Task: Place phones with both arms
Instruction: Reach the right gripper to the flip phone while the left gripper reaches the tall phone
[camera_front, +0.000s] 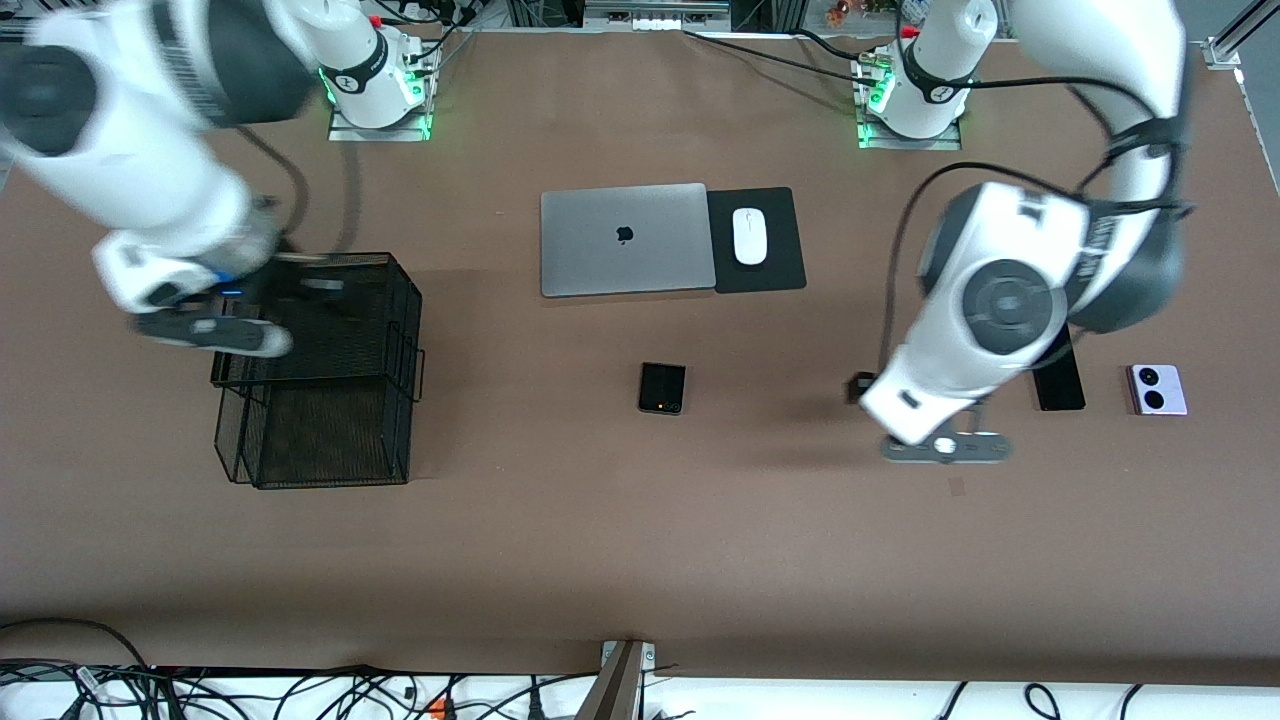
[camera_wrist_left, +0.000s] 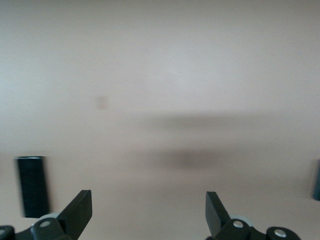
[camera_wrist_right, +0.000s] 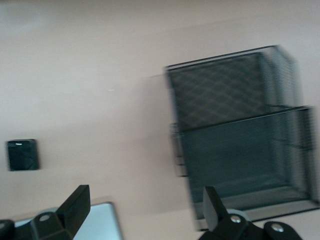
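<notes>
On the brown counter (camera_front: 640, 540), the squarish black folded phone (camera_front: 662, 388) lies near the centre of the front view, just below the closed silver laptop (camera_front: 624, 240). Beside the laptop, a white mouse (camera_front: 749, 236) sits on a black mouse pad (camera_front: 757, 240). At the right of the frame the long slim black phone (camera_front: 1060, 380) lies partly hidden under the left arm, and the lilac-white phone (camera_front: 1158, 389) with two round black lenses lies just beside it, closer to the right edge.

The left hand (camera_wrist_left: 149, 212) hangs over bare counter in the lower right part of the front view, between the folded phone and the slim one; its fingers (camera_wrist_left: 79, 210) are spread wide and hold nothing. The right hand (camera_wrist_right: 145, 210) hovers at the left of the frame over the black wire-mesh basket (camera_front: 320, 380), fingers likewise spread apart and empty. The right wrist view shows the basket, the folded phone and a corner of the laptop.
</notes>
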